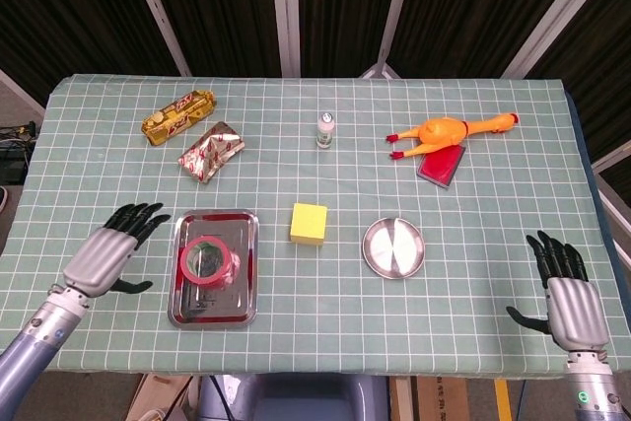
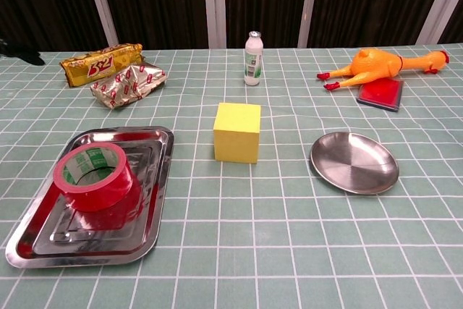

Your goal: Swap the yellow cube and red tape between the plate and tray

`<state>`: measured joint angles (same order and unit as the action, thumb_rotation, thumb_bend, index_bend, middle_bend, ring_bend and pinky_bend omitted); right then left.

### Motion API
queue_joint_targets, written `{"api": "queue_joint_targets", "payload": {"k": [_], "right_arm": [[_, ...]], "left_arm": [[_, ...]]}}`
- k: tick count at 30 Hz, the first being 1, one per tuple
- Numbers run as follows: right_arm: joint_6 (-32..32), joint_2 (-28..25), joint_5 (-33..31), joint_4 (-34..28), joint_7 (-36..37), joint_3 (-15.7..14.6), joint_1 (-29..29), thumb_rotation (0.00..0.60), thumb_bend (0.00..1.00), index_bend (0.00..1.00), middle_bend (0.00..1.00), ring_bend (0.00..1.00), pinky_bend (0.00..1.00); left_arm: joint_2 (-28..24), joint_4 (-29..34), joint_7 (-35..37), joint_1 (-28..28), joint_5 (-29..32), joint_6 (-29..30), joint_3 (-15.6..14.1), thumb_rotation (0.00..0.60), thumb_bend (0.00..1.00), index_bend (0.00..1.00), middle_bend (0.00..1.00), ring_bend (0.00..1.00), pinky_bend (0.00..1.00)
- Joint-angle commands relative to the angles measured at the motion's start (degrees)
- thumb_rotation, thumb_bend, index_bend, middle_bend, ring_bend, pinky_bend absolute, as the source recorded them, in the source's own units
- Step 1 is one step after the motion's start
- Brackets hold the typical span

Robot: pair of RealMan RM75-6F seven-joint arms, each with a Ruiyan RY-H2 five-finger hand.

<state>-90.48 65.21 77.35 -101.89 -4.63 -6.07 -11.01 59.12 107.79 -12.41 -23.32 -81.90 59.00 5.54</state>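
The yellow cube (image 1: 309, 223) (image 2: 237, 132) stands on the tablecloth between the tray and the plate. A roll of red tape (image 1: 208, 260) (image 2: 95, 176) lies inside the steel tray (image 1: 240, 288) (image 2: 148, 231). The round steel plate (image 1: 393, 247) (image 2: 354, 162) holds nothing. My left hand (image 1: 106, 254) hovers just left of the tray, fingers spread and holding nothing. Near the table's front right corner, my right hand (image 1: 566, 300) is also spread and holds nothing. Only the head view shows the hands clearly; a dark tip (image 2: 18, 51) sits at the chest view's left edge.
At the back lie a gold snack bar (image 1: 178, 115), a silver foil packet (image 1: 211, 152), a small white bottle (image 1: 324, 130), and a rubber chicken (image 1: 449, 132) over a red card (image 1: 442, 164).
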Motion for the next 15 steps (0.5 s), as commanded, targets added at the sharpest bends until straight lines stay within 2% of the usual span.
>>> {"api": "queue_joint_targets", "payload": {"k": [1, 7, 11, 15], "right_arm": [[0.73, 0.0, 0.49, 0.08, 0.35, 0.4, 0.36, 0.6, 0.0, 0.0, 0.0, 0.0, 0.0], [1.0, 0.75, 0.77, 0.71, -0.95, 1.74, 1.36, 0.6, 0.0, 0.0, 0.0, 0.0, 0.0], [1.52, 0.79, 0.94, 0.89, -0.87, 2.6, 1.87, 0.6, 0.0, 0.0, 0.0, 0.0, 0.0], [1.73, 0.53, 1.28, 0.76, -0.25, 3.22, 2.47, 0.6, 0.0, 0.0, 0.0, 0.0, 0.0]], "left_arm": [[5.44, 0.75, -8.68, -5.1, 7.3, -5.23, 1.18, 0.6, 0.0, 0.11, 0.0, 0.0, 0.01], [11.44, -2.03, -15.49, -7.67, 13.69, -6.04, 0.57, 0.6, 0.0, 0.11, 0.0, 0.0, 0.01], [14.4, -4.76, -15.28, -9.4, 15.26, -8.16, -0.11, 0.6, 0.0, 0.11, 0.0, 0.0, 0.01], [16.85, -7.63, -13.7, -10.06, 14.1, -8.29, -0.6, 0.6, 0.0, 0.11, 0.0, 0.0, 0.01]]}}
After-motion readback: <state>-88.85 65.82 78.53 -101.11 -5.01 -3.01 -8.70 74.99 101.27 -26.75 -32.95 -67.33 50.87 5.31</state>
